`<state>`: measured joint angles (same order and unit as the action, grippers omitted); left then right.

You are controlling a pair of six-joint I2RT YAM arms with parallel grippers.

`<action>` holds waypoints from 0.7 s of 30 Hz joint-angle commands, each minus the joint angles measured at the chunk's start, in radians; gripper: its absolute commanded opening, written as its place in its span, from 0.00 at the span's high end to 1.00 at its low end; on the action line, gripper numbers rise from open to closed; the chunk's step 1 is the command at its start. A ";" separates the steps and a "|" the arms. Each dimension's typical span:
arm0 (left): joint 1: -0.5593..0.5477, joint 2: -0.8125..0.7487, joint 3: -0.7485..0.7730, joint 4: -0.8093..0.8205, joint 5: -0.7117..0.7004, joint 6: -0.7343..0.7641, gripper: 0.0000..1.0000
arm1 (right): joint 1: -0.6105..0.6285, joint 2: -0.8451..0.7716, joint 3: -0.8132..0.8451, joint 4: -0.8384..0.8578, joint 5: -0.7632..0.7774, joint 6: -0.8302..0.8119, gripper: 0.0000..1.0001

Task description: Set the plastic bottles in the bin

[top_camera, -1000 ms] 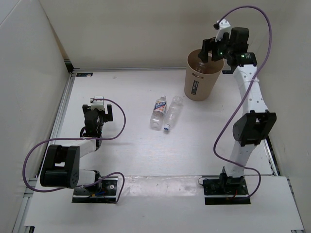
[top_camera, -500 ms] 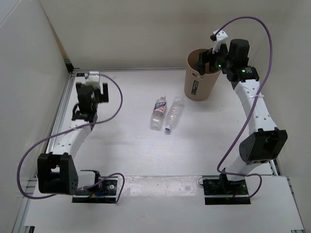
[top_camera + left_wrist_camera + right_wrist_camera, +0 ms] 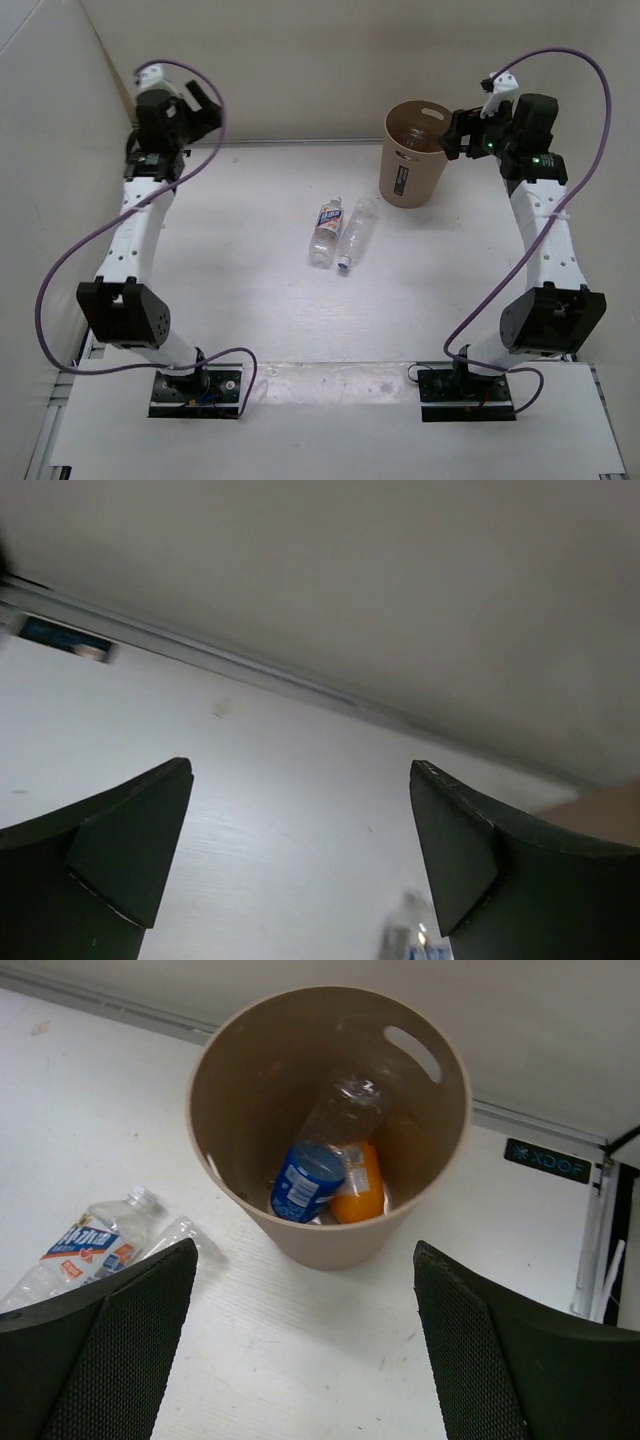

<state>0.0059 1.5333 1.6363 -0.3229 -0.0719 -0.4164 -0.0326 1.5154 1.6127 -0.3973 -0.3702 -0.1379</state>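
Note:
The tan bin (image 3: 412, 153) stands at the back of the table; in the right wrist view the bin (image 3: 330, 1230) holds the blue-label bottle (image 3: 305, 1180) and the short orange bottle (image 3: 358, 1185). The bottle with the white red-blue label (image 3: 326, 229) and the plain clear bottle with blue cap (image 3: 355, 233) lie side by side mid-table. The labelled one also shows in the right wrist view (image 3: 85, 1250). My right gripper (image 3: 456, 135) is open and empty, raised just right of the bin. My left gripper (image 3: 195, 105) is open and empty, raised high at the back left.
White walls enclose the table at the back and left. A metal rail (image 3: 140, 210) runs along the left edge. A small dark label (image 3: 553, 1161) sits on the table to the right of the bin.
My left arm has swung up and back from low on the left to high at the back-left corner. My right gripper has moved right, from over the bin to beside it.

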 commanded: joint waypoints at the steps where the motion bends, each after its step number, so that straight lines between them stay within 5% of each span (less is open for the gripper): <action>1: -0.156 0.037 -0.003 -0.004 0.178 -0.046 0.00 | -0.038 -0.040 -0.019 0.043 -0.018 0.026 0.10; 8: -0.394 0.390 0.393 -0.423 0.227 0.013 0.00 | -0.099 -0.054 -0.043 0.034 -0.039 0.050 0.10; 13: -0.559 0.418 0.317 -0.325 0.156 0.151 0.00 | -0.162 -0.069 -0.065 0.015 -0.096 0.081 0.10; 21: -0.676 0.566 0.347 -0.361 0.156 0.122 0.00 | -0.320 -0.104 -0.140 -0.021 -0.220 0.130 0.10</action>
<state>-0.6621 2.0754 1.9526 -0.6601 0.0879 -0.3050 -0.3042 1.4471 1.4902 -0.4099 -0.5201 -0.0353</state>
